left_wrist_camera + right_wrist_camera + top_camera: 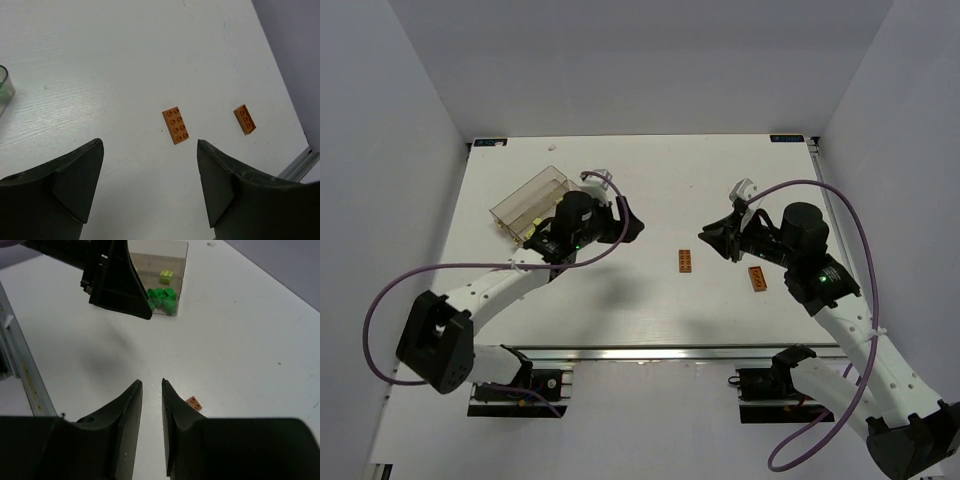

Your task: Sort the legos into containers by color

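Two orange legos lie on the white table: one studs up and one upside down. My left gripper point(632, 228) point(150, 145) hovers wide open and holds nothing, left of the studs-up brick. The clear tray point(530, 205) point(177, 257) sits at the back left, with green bricks point(162, 295) and a lime-yellow brick point(166, 276) inside. My right gripper point(712, 238) point(151, 382) has its jaws only narrowly apart with nothing between them. An orange brick point(195, 403) peeks out from behind its right finger.
The left arm's fingers point(125, 290) reach in front of the tray in the right wrist view. A tray corner point(4, 90) shows at the left edge of the left wrist view. The table's metal rail point(300, 162) runs near the upside-down brick. White walls enclose the table.
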Available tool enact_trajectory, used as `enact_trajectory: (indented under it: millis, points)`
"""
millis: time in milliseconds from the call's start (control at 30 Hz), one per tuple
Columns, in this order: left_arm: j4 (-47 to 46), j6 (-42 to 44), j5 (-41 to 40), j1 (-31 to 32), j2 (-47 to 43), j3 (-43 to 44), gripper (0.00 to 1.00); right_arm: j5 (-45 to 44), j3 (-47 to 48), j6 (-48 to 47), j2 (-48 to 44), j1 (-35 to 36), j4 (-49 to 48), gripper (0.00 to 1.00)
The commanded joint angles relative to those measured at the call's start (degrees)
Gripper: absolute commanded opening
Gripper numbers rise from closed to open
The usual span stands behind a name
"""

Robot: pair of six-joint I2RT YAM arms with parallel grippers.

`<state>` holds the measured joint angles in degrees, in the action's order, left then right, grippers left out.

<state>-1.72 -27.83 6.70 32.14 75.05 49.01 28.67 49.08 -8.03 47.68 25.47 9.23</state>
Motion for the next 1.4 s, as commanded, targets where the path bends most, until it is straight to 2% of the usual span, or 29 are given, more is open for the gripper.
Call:
enact_trajectory:
  millis: [0,100,167,333,467,667,867,1367]
  points:
    - [3.1,0.1,-5.0,3.5,4.4,4.9,0.83,-0.1,-1.9,1.2,0.0,-0.3,-0.2,0.26]
    - [5.2,-0.3,-5.9,6.1,10.3,9.1,0.78,-3.5,-2.7,2.5,0.7,-0.4,-1.9,0.19]
    - [6.5,-0.6,-10.3,7.8,13.2,12.1,0.77,-8.8,-2.3,3.4,0.4,-0.3,-2.3,0.19]
    - [14.2,-0.4,-16.7,11.6,24.7,21.3,0.76,-15.8,-4.7,4.9,-4.9,-0.3,-6.4,0.24]
    - [19.5,0.1,-19.4,14.8,32.9,32.2,0.76,-17.4,-4.1,5.7,-5.8,-0.3,-5.8,0.24]
    - [26.1,-0.8,-22.1,17.9,42.5,41.0,0.78,-17.7,-4.0,5.6,-6.5,-0.2,-5.8,0.24]
    - [27.8,-4.8,-23.2,18.5,45.9,43.4,0.80,-18.5,-3.6,5.6,-7.2,0.1,-5.7,0.24]
    - [28.2,-5.4,-21.5,20.0,47.8,45.0,0.80,-18.8,-4.2,5.3,-7.0,0.5,-6.4,0.24]
